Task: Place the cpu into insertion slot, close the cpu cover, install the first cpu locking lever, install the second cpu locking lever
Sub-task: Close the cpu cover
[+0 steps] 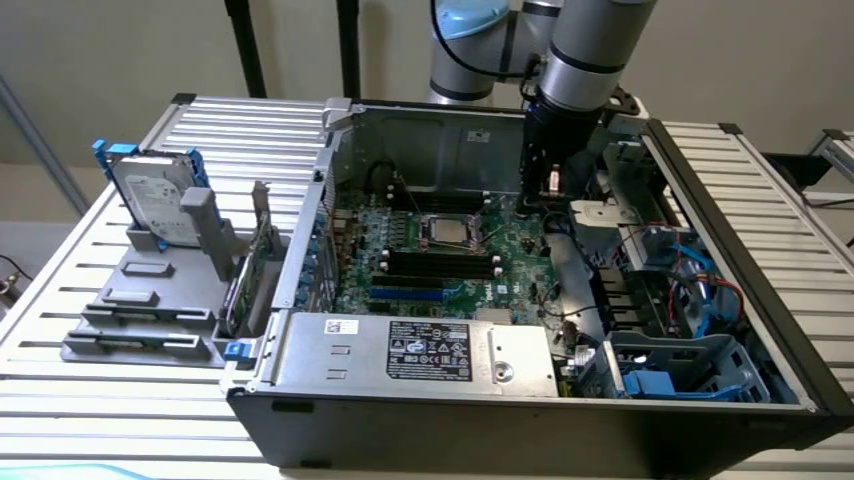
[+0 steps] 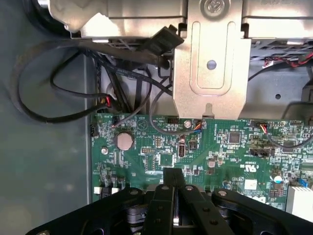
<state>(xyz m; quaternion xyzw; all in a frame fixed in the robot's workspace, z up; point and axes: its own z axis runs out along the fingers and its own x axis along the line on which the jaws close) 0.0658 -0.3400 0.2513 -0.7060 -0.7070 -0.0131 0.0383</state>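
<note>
You can read nothing for certain here — the white label (image 1: 427,350) on the power supply (image 1: 320,345) and the green board's (image 2: 220,147) markings are too small.

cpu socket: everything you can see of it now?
The socket is a small square, a silvery metal rim around a grey centre, lying flat on the green board inside the open case. In the exterior view it sits just above the black memory slots. The tool hangs apart from it, to the exterior view's right. It is filled and closed.
</note>
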